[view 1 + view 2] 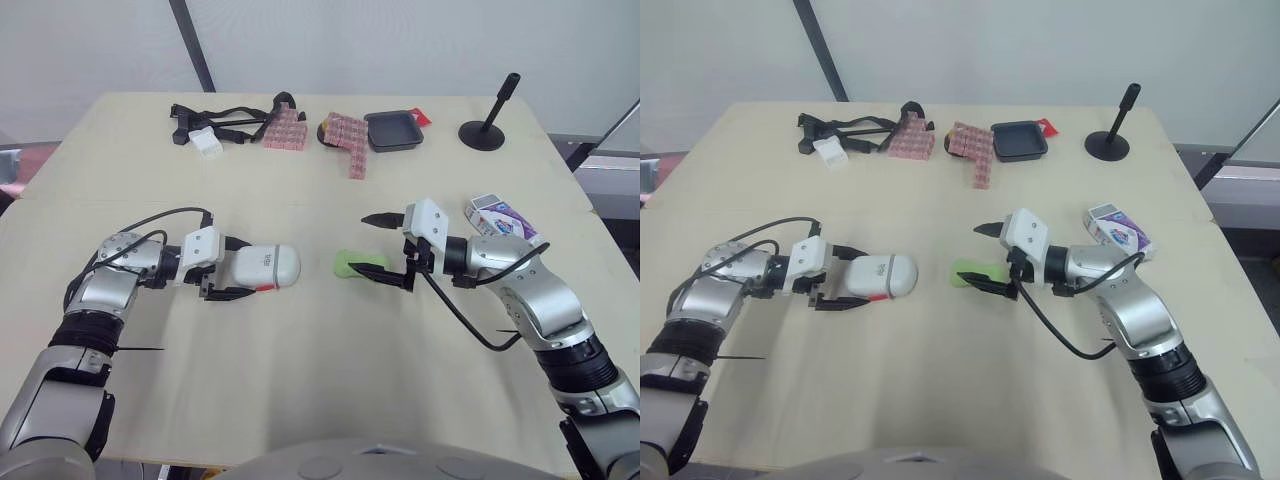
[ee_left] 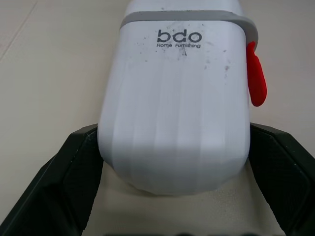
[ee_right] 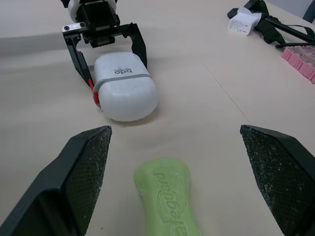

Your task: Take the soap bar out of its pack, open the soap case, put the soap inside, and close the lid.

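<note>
the left gripper [image 1: 240, 268] is nearest, low over the table [image 1: 300, 380], and it holds the soap case [image 1: 268, 266]. its two black fingers [image 2: 74, 177] lie against the two long sides of the case at its rear end, so this claw is closed on the case. the case is white, lies flat on the table with its lid shut, and has a grey band [image 2: 182, 17] around it and a small red tab [image 2: 256, 73] on one side. its rounded front end points toward the right gripper [image 1: 366, 245].

the right gripper is wide open. its fingers [image 3: 83, 167] stand on both sides of the green soap bar [image 1: 350, 265], and in the right wrist view neither finger touches it. the soap bar is out of its pack and lies bare on the table, between the two grippers, near the case but apart from it.

the soap pack [image 1: 500, 218], white and purple, lies on the table just beside the right forearm.

at the far edge of the table are black straps [image 1: 235, 120] with a white block [image 1: 206, 142], two groups of pink blocks [image 1: 345, 138], a black tray [image 1: 393, 130] and a black stand [image 1: 487, 125].
</note>
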